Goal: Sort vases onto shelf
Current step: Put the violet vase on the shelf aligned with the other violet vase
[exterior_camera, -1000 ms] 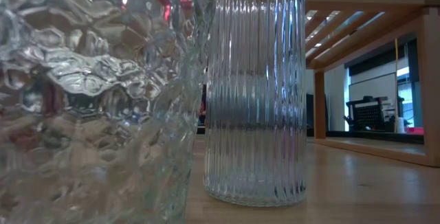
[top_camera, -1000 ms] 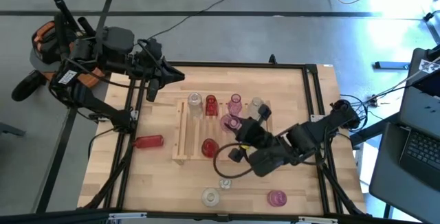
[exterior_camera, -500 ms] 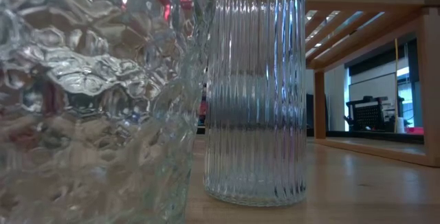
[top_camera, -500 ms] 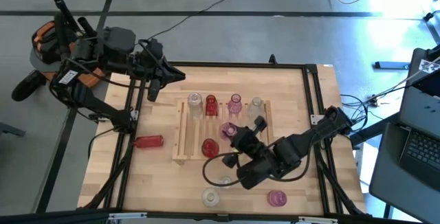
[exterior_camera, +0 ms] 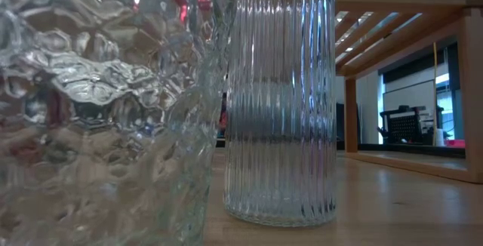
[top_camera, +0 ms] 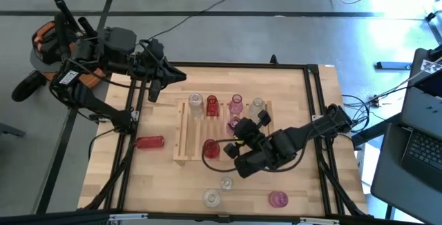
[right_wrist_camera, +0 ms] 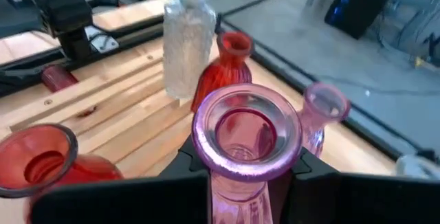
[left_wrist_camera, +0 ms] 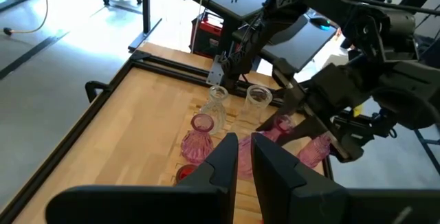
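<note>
The slatted wooden shelf (top_camera: 185, 132) lies mid-table. On it stand a clear vase (top_camera: 195, 101), a red one (top_camera: 212, 104), a pink one (top_camera: 237, 103), a clear one (top_camera: 257, 105) and a round red one (top_camera: 210, 148). My right gripper (top_camera: 238, 132) is over the shelf, shut on another pink vase (right_wrist_camera: 246, 131). A red vase (top_camera: 148, 142) lies on the table left of the shelf. Two clear vases (top_camera: 226, 183) (top_camera: 212, 197) and a pink one (top_camera: 277, 199) stand near the near edge. My left gripper (top_camera: 166, 79) waits, shut, over the table's far left corner. My right gripper pinches the pink vase by its neck (right_wrist_camera: 242, 183), just under the flared mouth, one dark finger (right_wrist_camera: 182, 189) on either side. The vase stands upright in the hold, mouth up. The gripper hides its base, so whether it rests on the slats cannot be told.
The held vase has the round red vase (right_wrist_camera: 41, 162) close on one side, with a red vase (right_wrist_camera: 230, 66), a clear bottle (right_wrist_camera: 187, 38) and a pink vase (right_wrist_camera: 323, 114) behind. A ribbed clear vase (exterior_camera: 279, 103) and a dimpled one (exterior_camera: 98, 110) fill the low view.
My right arm has swung its wrist toward the near edge and then back toward the shelf, ending a little farther left. Its cable loop has moved from the table onto the shelf's near part. The gripper has stayed by the pink vase.
</note>
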Available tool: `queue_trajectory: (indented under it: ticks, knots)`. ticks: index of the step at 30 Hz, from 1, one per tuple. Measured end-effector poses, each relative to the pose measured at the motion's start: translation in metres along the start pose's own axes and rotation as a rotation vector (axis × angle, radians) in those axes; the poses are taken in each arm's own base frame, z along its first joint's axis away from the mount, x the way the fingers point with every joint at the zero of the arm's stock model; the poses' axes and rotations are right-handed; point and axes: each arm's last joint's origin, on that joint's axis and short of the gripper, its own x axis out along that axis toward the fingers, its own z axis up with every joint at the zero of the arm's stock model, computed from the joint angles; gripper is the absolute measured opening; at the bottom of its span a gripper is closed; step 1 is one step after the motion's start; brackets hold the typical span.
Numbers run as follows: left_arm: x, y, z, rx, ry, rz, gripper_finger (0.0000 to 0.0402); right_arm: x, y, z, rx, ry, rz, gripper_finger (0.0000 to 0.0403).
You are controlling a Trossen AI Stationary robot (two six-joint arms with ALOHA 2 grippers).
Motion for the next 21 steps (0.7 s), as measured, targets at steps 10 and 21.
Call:
queue_trajectory:
  ticks: [10, 21]
  knots:
    - [0.000, 0.001, -0.003, 0.019, 0.035, 0.009, 0.0034, 0.012, -0.007, 0.004, 0.093, 0.059, -0.021, 0.0046]
    - [0.000, 0.001, -0.005, 0.020, 0.054, 0.014, 0.0034, 0.027, -0.005, 0.000, 0.157, 0.124, -0.047, 0.0046]
